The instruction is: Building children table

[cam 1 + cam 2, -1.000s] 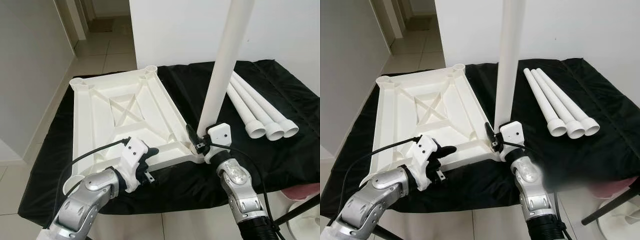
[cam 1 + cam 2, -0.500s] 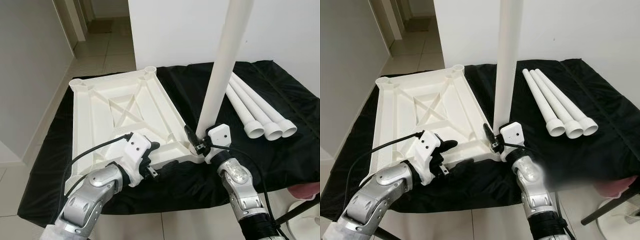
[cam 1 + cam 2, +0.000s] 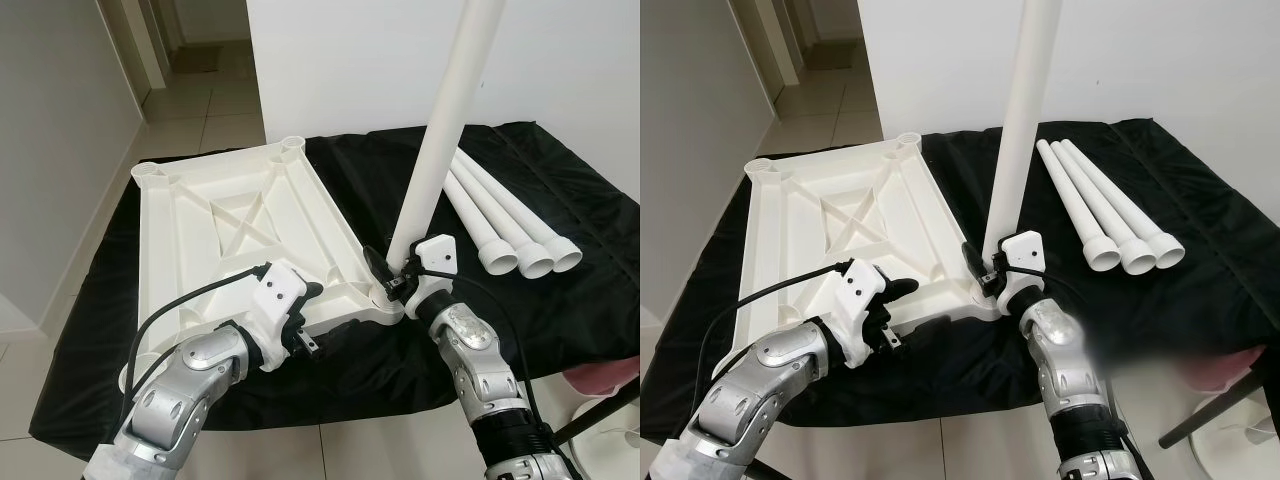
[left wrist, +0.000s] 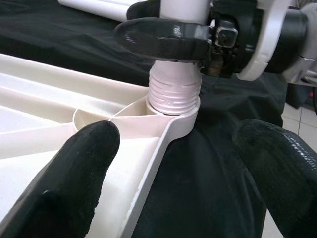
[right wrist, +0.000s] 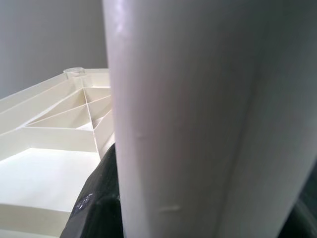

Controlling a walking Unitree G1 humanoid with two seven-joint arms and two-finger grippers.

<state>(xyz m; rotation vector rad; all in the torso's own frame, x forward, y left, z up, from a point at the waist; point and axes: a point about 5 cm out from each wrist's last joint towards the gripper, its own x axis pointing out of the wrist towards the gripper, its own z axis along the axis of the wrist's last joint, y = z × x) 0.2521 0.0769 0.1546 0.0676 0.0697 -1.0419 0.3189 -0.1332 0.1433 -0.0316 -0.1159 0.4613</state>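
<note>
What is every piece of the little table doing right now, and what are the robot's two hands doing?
Tabletop: upside down on the black cloth.
Held leg: upright, slightly tilted, threaded end in the corner socket, threads still showing.
Three spare legs: lying side by side on the cloth.
Right gripper: shut on the held leg.
Left gripper: open, at the tabletop's near edge.
</note>
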